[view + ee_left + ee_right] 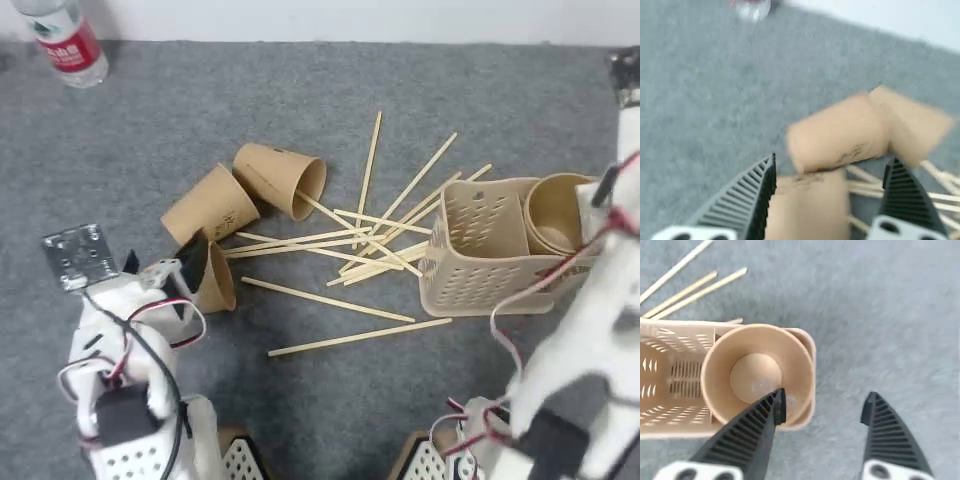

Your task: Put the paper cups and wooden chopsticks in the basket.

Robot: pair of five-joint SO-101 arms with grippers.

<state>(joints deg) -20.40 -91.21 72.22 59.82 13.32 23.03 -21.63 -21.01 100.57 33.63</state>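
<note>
Beige slotted plastic basket [470,255] stands on the grey felt mat [400,90], at the right of the high view; it looks stiff and light. One brown paper cup [558,210] stands upright in its end compartment. The wider compartment beside it has no chopsticks yet.

Right gripper [825,399] hangs over that end, jaws wide, holding nothing. One finger is over the cup's rim, the other over the mat outside the basket.

Three fallen cups lie on their sides left of centre [210,205] [283,178] [213,275]. Left gripper [832,170] is spread wide astride the nearest one (not clamped, as far as I can tell). Cups are probably light, thin-walled and easy to crush, so pinch the rim wall gently.

Pale wooden chopsticks [330,300] are scattered between the fallen cups and the basket, several crossing. They look thin, stiff and prone to roll; grip at mid-length.
</note>
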